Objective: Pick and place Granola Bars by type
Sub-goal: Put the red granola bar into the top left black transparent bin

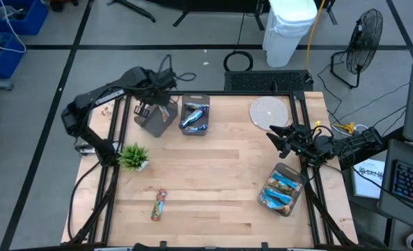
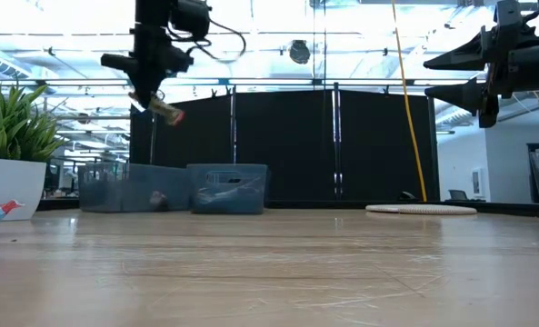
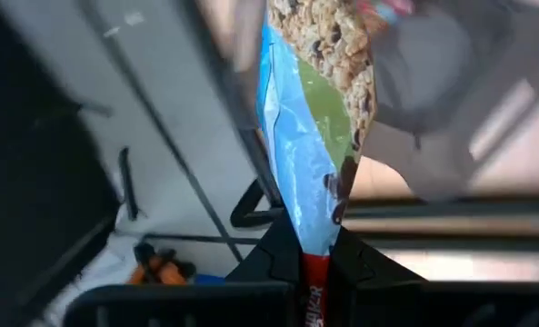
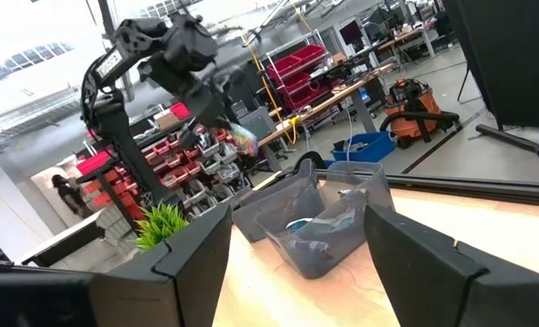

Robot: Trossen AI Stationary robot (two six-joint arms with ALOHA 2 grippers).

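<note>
My left gripper point(image 2: 151, 91) hangs high over the far-left bins, shut on a granola bar point(image 2: 166, 111) with a blue, green and red wrapper point(image 3: 301, 145). Below it stands one grey bin point(image 1: 156, 122). The bin beside it point(image 1: 195, 116) holds blue-wrapped bars. A third bin point(image 1: 283, 188) near the right edge holds several blue bars. One red-and-orange bar point(image 1: 159, 204) lies flat on the table near the front. My right gripper point(image 1: 279, 137) is open and raised above the table's right side, touching nothing. My left gripper pinches the bar between its two fingers at the wrapper's red end point(image 3: 314, 272). The fingers come from above, pointing down. The bar is lifted clear and hangs tilted below the fingertips point(image 2: 166, 111), above the bins.
A small green plant in a white pot point(image 1: 133, 157) stands by the left edge. A white round mat point(image 1: 269, 111) lies at the far right. Bare wood stretches across the table's middle point(image 1: 220, 174). Black frame rails run along the table's edges.
</note>
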